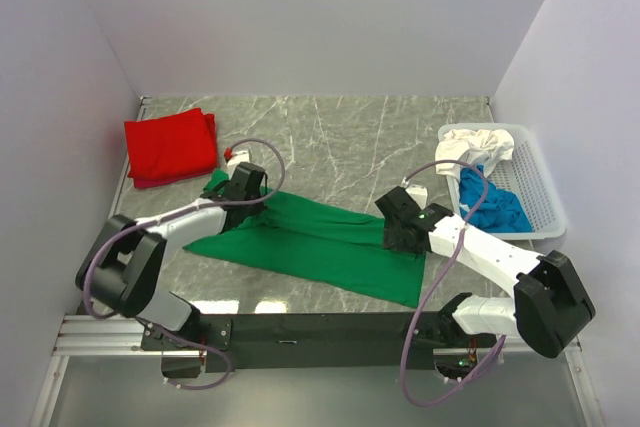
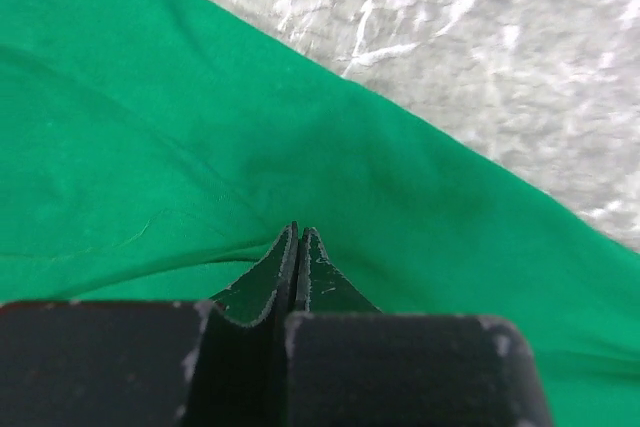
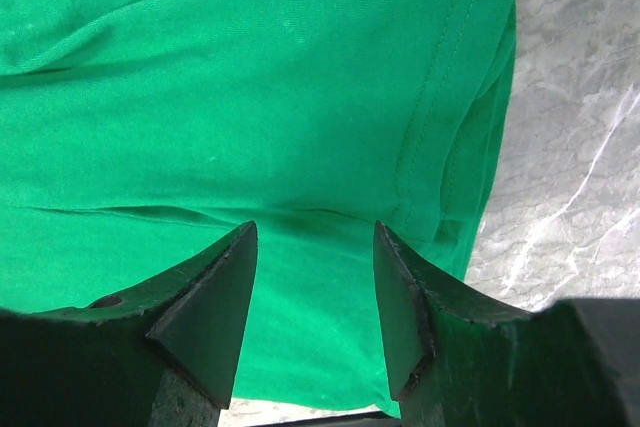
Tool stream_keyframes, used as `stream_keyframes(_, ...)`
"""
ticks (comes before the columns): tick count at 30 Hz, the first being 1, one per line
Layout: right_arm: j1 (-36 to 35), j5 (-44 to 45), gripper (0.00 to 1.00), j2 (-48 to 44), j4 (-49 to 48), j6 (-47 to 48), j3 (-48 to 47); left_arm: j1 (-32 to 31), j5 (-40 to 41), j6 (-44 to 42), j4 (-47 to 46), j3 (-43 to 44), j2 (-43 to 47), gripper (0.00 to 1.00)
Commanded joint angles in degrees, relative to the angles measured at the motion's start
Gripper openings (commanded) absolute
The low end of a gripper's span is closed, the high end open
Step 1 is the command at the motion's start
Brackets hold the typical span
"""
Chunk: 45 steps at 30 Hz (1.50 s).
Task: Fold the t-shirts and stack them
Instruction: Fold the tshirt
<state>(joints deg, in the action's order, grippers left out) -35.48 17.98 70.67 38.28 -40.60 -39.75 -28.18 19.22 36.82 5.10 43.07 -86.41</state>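
Note:
The bright green t-shirt (image 1: 320, 242) lies as a long folded strip, running diagonally across the marble table from left to front right. My left gripper (image 1: 243, 190) is at its left end. In the left wrist view the jaws are pressed together (image 2: 298, 232) down on the green cloth (image 2: 200, 127), and creases run to the tips. My right gripper (image 1: 398, 232) is over the strip's right part, jaws open (image 3: 315, 227), straddling green cloth (image 3: 250, 97) near the stitched hem (image 3: 440, 97). The red t-shirt (image 1: 170, 147) lies folded at the back left.
A white lattice basket (image 1: 545, 197) stands at the right edge, holding a crumpled white shirt (image 1: 478, 144) and a blue shirt (image 1: 492, 205). White walls close in the table on the left, back and right. The arms' base rail (image 1: 300, 332) runs along the front.

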Motion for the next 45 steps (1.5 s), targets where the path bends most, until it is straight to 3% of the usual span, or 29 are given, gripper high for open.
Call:
stream_keyframes(1,-0.20,0.48,0.57,-2.03,-1.19,0.34,0.55,-1.17,3.88,1.76,0.52,-1.75,6.76,0.01)
stream_keyframes(20,-0.90,-0.22,0.57,-2.03,-2.07,1.14,0.72,-7.32,5.04,11.43,7.02,-15.73,25.76,0.02)
stream_keyframes(22,-0.90,-0.22,0.57,-2.03,-2.07,1.22,0.64,-7.93,3.73,12.13,7.20,-16.87,28.31,0.08)
stream_keyframes(25,-1.08,-0.40,0.57,-1.94,-1.99,1.22,0.55,-8.81,1.79,13.62,8.16,-18.19,31.73,0.35)
stream_keyframes(31,-1.17,-0.40,0.57,-2.12,-1.98,1.31,0.72,-9.61,-1.03,15.65,10.28,-19.78,40.17,0.65)
stream_keyframes(35,-1.25,-0.22,0.57,-2.73,-2.07,1.14,0.81,-9.61,0.19,14.87,8.44,-19.69,41.07,0.79)
stream_keyframes(39,-1.25,0.30,0.57,-4.14,-2.51,0.79,1.16,-9.52,2.48,12.58,6.85,-13.64,30.12,0.89)
stream_keyframes(45,-1.25,0.04,0.57,-3.97,-6.38,2.10,1.60,-8.99,5.20,9.15,6.15,-4.84,20.06,0.95)
